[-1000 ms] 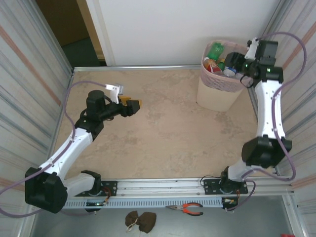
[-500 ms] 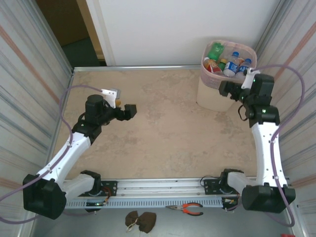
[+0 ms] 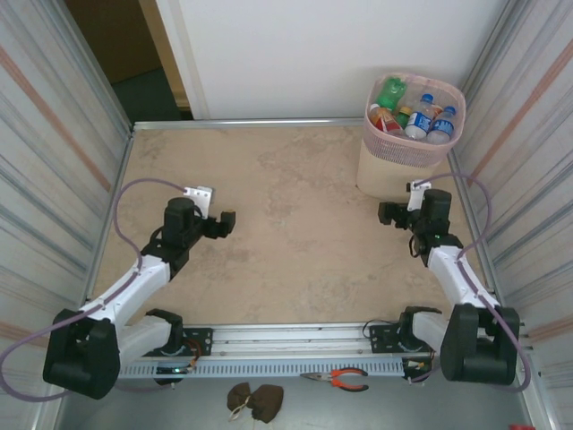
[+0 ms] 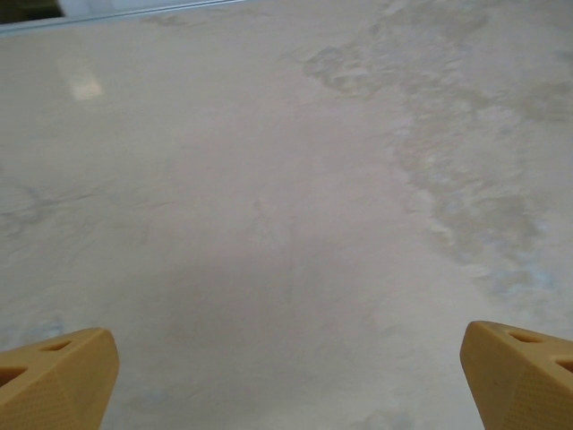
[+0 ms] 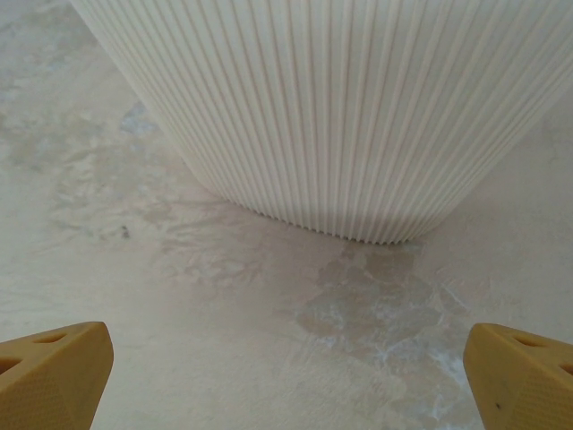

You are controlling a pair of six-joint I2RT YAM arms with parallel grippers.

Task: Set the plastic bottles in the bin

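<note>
The bottles (image 3: pixel 421 121) lie in a heap inside the pink bin (image 3: pixel 394 184), which stands in the far right corner of the surface (image 3: pixel 295 260) (green, red and blue ones show on top). The right pincer (image 3: pixel 385 213) is down low, just in front of the bin, its yellow fingers (image 5: pixel 54 372) spread wide with nothing between them. The left pincer (image 3: pixel 226 223) is well apart on the left, also wide and holding nothing.

The plastic bottles (image 3: pixel 417 118) have their lower parts hidden inside the bin (image 3: pixel 389 175), and their labels are too small to read. The right wrist view cuts off the bin's rim. The fingers of the left end effector (image 4: pixel 286 358) and right end effector (image 5: pixel 288 358) are cropped at the bottom corners.
</note>
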